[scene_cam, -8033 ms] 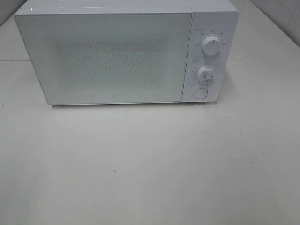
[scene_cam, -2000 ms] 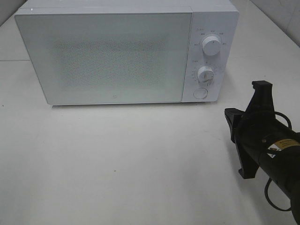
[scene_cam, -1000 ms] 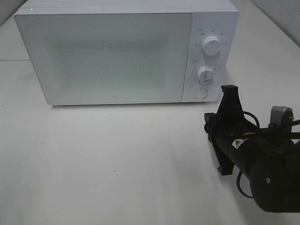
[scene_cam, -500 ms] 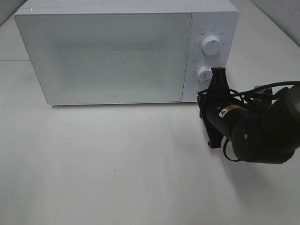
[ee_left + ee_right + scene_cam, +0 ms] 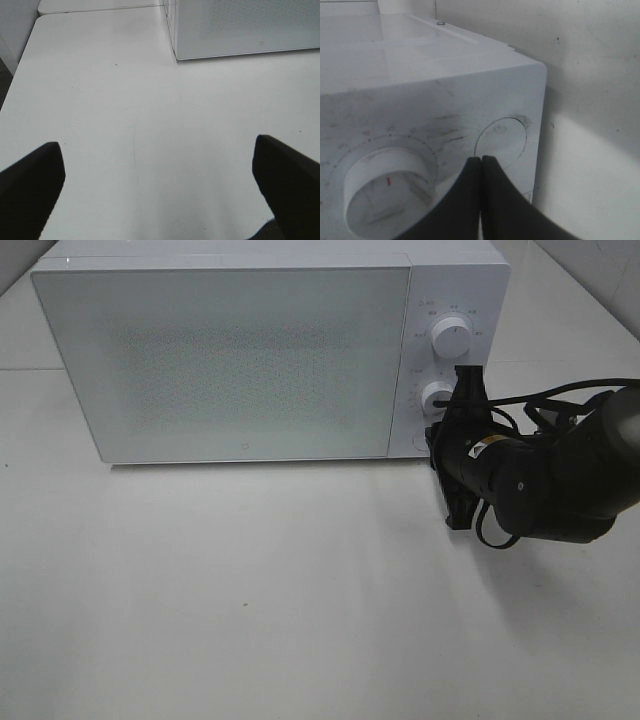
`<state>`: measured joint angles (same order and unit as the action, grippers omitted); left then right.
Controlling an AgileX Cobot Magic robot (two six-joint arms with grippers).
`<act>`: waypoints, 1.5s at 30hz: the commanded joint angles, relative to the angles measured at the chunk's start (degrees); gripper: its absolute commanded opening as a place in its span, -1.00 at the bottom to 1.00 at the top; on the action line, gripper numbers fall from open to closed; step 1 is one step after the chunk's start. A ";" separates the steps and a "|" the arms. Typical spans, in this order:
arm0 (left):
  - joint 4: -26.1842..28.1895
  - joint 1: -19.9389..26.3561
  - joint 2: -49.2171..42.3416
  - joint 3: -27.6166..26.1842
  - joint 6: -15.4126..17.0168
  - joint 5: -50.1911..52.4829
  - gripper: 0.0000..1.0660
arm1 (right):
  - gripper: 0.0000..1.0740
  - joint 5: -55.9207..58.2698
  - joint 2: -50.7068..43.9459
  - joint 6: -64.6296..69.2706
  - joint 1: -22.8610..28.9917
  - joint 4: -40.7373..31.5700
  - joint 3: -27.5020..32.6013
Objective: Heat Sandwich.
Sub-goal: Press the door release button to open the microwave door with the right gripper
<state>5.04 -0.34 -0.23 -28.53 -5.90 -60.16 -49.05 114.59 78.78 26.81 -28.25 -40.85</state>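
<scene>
White matte table, faint scuffs; slab seam runs behind microwave. Pale wall at far corners. Microwave white, door closed, front toward high camera. Upper dial and lower dial on right-hand panel, round button beneath. Right gripper: fingers pressed together, nothing between, tips at button's edge (contact cannot be confirmed). Left gripper: fingers spread wide, holding nothing, above table near microwave's front corner. Sandwich: hidden from all three views; place, heading and long axis cannot be told
</scene>
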 commanded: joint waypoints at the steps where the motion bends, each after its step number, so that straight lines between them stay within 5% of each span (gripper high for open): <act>1: 0.40 0.23 -1.60 0.23 0.00 0.69 0.83 | -1.00 1.03 0.69 -0.34 -0.63 1.26 -0.92; 29: 0.40 0.23 -1.60 0.23 0.00 0.69 0.83 | -1.00 -10.08 4.93 -1.55 -1.95 -1.09 -5.96; 45: 0.40 0.23 -1.60 0.23 0.00 0.69 0.83 | -1.00 -16.90 8.71 -2.98 -2.58 -2.18 -16.04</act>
<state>4.98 -0.34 -0.23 -28.53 -5.90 -60.16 -50.13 123.42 76.83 26.41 -33.23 -50.02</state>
